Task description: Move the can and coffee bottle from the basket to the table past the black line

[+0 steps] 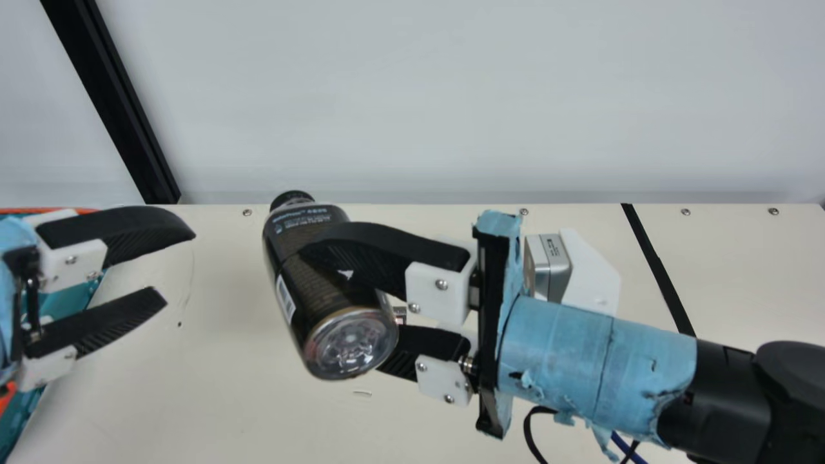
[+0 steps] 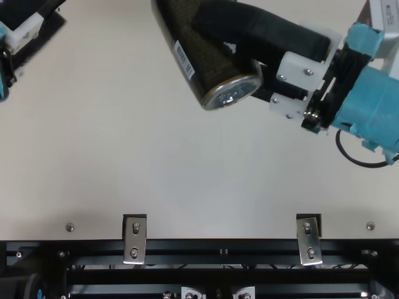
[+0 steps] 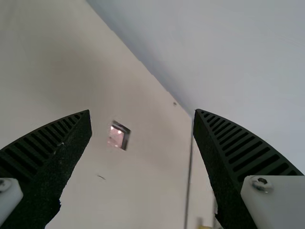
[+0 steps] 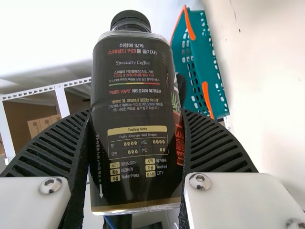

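Observation:
The dark coffee bottle [image 1: 329, 290] hangs tilted above the table in the main view, its black cap up and away and its clear base towards the camera. My right gripper [image 1: 345, 306] is shut on its body. The bottle [image 2: 209, 59] also shows in the top view. In the right wrist view the bottle [image 4: 136, 119] stands between both ribbed fingers of that gripper [image 4: 137, 114]. My left gripper [image 1: 175, 265] is open beside the basket [image 1: 67, 301], left of the bottle; its fingers are apart in the left wrist view [image 3: 143, 113]. The black line [image 1: 659, 270] crosses the table behind the right arm.
The teal basket [image 4: 205, 71] with orange handles appears behind the bottle in the right wrist view. A pale wall [image 1: 451, 96] rises along the table's far edge, with a black post [image 1: 116, 103] at left. A small square patch [image 3: 118, 135] lies on the table.

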`<action>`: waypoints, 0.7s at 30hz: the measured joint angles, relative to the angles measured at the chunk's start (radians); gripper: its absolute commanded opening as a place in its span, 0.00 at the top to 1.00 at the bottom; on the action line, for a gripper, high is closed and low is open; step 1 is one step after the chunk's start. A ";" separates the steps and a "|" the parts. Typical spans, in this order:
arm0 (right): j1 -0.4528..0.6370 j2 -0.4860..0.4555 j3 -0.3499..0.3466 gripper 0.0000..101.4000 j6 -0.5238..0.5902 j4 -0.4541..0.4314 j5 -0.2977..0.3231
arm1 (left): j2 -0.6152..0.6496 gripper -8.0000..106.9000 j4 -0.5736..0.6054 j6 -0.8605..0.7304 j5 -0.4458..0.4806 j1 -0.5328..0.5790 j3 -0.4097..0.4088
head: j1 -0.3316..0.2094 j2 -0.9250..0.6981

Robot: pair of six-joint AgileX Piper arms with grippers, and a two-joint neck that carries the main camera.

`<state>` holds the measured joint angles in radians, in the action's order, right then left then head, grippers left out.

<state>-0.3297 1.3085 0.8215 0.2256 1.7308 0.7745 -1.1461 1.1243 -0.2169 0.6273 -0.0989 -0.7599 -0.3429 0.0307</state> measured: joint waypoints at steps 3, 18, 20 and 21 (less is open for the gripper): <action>0.013 -0.001 0.000 1.00 0.017 0.000 0.001 | 0.002 0.15 -0.112 -0.002 -0.054 0.006 0.000 | -0.010 0.000; -0.013 -0.049 0.012 1.00 0.257 0.002 -0.149 | 0.002 0.15 -0.174 -0.002 -0.057 0.006 0.000 | -0.010 0.000; -0.034 -0.060 0.012 1.00 0.307 0.015 -0.195 | 0.002 0.15 -0.174 -0.002 -0.057 0.006 0.000 | -0.010 0.000; -0.044 -0.068 0.014 1.00 0.329 0.015 -0.220 | 0.002 0.15 -0.174 -0.002 -0.057 0.006 0.000 | -0.010 0.000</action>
<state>-0.3733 1.2408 0.8358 0.5544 1.7460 0.5549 -1.1438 0.9498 -0.2186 0.5705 -0.0926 -0.7599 -0.3532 0.0307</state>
